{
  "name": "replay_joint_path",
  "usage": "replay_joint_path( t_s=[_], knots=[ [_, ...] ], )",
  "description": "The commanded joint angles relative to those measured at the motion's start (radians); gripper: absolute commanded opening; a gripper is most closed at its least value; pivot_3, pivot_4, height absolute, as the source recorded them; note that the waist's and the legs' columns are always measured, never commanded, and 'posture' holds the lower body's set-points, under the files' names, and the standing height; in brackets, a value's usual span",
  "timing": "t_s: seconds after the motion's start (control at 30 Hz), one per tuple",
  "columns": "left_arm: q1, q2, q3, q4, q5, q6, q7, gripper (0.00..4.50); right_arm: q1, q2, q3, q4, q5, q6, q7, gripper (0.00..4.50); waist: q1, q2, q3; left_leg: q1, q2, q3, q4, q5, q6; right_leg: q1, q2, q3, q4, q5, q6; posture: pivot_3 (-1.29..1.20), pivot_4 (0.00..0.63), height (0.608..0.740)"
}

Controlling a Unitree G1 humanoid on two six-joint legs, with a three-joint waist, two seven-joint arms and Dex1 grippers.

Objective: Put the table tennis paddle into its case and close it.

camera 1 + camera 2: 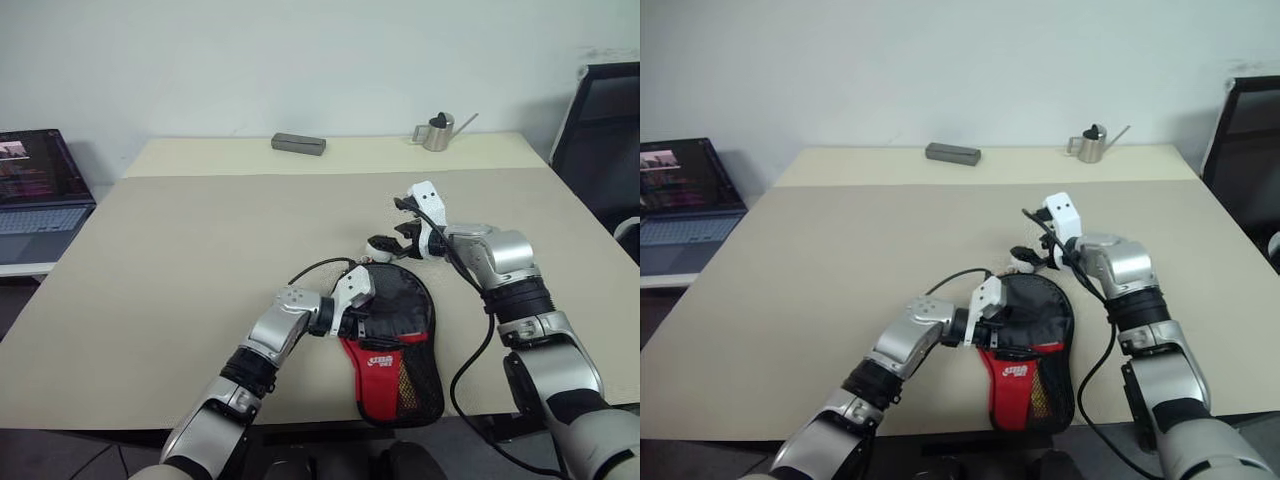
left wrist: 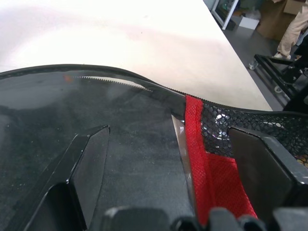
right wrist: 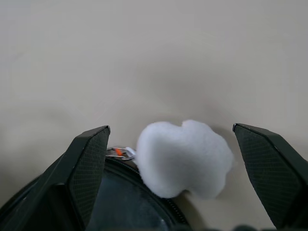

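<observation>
The case, black with a red panel and a mesh pocket, lies flat near the table's front edge. My left gripper rests on its left side; in the left wrist view its fingers stand open on the black fabric and the red mesh. A white fluffy pom hangs by a small ring from the zipper at the case's far edge. My right gripper is open just above the pom, with a finger on each side of it and not touching. The table tennis paddle is hidden.
A laptop sits on a side desk at the left. At the table's far edge stand a grey box and a small metal watering can. A black chair is at the right.
</observation>
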Motion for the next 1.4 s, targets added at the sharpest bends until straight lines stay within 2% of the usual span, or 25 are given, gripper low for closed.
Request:
replay_joint_path(
  t_s=[0.03, 0.43, 0.53, 0.73, 0.87, 1.0, 1.4],
  knots=[
    [0.039, 0.015, -0.039, 0.050, 0.034, 0.056, -0.003, 4.25, -0.061, 0.031, 0.006, 0.096, -0.050, -0.099, -0.011, 4.50, 0.000, 0.000, 0.000, 0.001, 0.000, 0.000, 0.000, 0.000, 0.000, 0.001, 0.000, 0.000, 0.000, 0.000, 0.000, 0.00, 0.150, 0.740],
    [0.051, 0.016, -0.049, 0.028, 0.040, 0.063, -0.001, 4.25, -0.161, 0.102, -0.002, 0.421, -0.159, -0.262, -0.023, 4.50, -0.001, 0.000, 0.000, 0.002, 0.000, 0.000, -0.002, 0.000, 0.000, 0.001, 0.000, 0.001, 0.000, 0.000, 0.000, 0.00, 0.150, 0.740],
    [0.057, 0.017, -0.048, 0.027, 0.041, 0.062, 0.003, 4.29, -0.168, 0.102, -0.002, 0.444, -0.175, -0.281, -0.025, 3.90, -0.002, 0.000, 0.000, 0.002, 0.000, 0.001, -0.002, 0.000, 0.000, 0.001, 0.000, 0.001, 0.000, 0.000, 0.000, 0.00, 0.150, 0.740],
    [0.058, 0.015, -0.040, 0.038, 0.040, 0.059, 0.013, 4.29, -0.161, 0.104, -0.016, 0.436, -0.178, -0.273, -0.016, 1.86, -0.001, 0.000, 0.000, 0.002, 0.000, 0.000, -0.002, 0.000, 0.000, 0.001, 0.000, 0.001, 0.000, 0.000, 0.000, 0.00, 0.150, 0.740],
    [0.069, 0.015, -0.039, 0.040, 0.034, 0.067, 0.012, 4.29, -0.151, 0.106, -0.024, 0.412, -0.176, -0.260, -0.018, 0.94, -0.002, 0.000, 0.000, 0.002, 0.000, 0.000, -0.002, 0.000, 0.000, 0.001, 0.000, 0.001, 0.000, 0.000, 0.000, 0.00, 0.150, 0.740],
    [0.086, 0.015, -0.039, 0.037, 0.031, 0.075, 0.016, 4.29, -0.141, 0.094, -0.025, 0.379, -0.177, -0.248, -0.013, 0.63, -0.002, 0.000, 0.000, 0.002, 0.000, 0.000, -0.002, 0.000, 0.000, 0.001, 0.000, 0.001, 0.000, 0.000, 0.000, 0.00, 0.150, 0.740],
    [0.089, 0.000, -0.046, 0.059, 0.028, 0.077, 0.016, 4.29, -0.046, -0.027, -0.019, 0.252, -0.201, -0.188, 0.012, 0.62, 0.002, 0.001, -0.001, 0.003, -0.001, 0.000, -0.002, 0.000, 0.000, 0.003, 0.000, 0.000, -0.001, 0.000, 0.000, 0.00, 0.150, 0.740]
  ],
)
